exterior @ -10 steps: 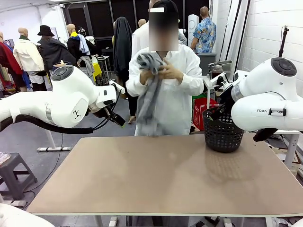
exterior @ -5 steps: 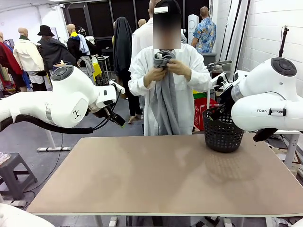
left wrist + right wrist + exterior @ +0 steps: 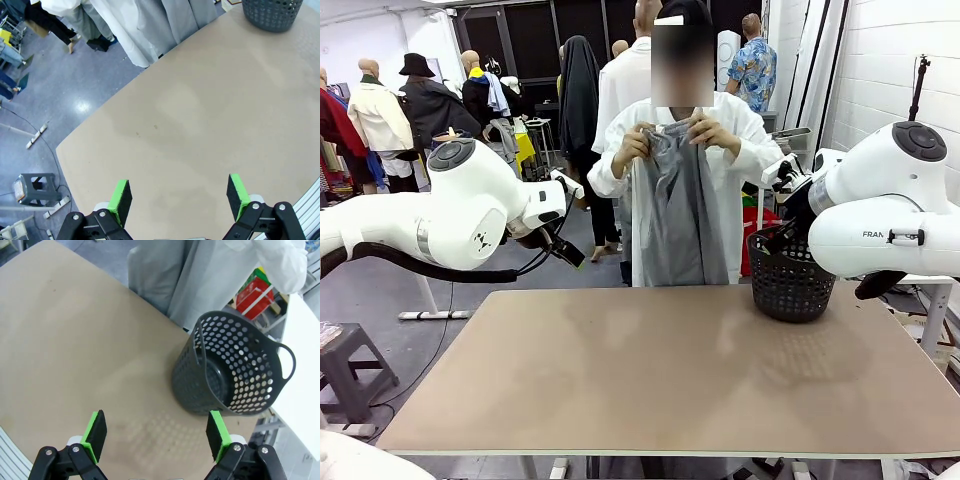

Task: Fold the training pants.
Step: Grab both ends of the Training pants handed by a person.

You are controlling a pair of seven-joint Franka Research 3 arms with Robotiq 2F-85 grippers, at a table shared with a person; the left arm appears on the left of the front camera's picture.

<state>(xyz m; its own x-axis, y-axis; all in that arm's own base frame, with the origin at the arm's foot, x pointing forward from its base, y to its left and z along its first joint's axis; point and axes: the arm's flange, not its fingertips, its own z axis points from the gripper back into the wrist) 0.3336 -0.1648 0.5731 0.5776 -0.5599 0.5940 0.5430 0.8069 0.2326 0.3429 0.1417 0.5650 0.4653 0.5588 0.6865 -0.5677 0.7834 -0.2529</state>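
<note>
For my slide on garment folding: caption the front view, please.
A person holds the training pants up beyond the table; left arm and right arm flank it, basket at right.

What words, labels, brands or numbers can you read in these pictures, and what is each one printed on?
"FRAN": dark letters on the white shell of the right arm; the rest of the word is hidden.
Small dark mark on the left arm: too small to read.
Nothing else legible.
</note>
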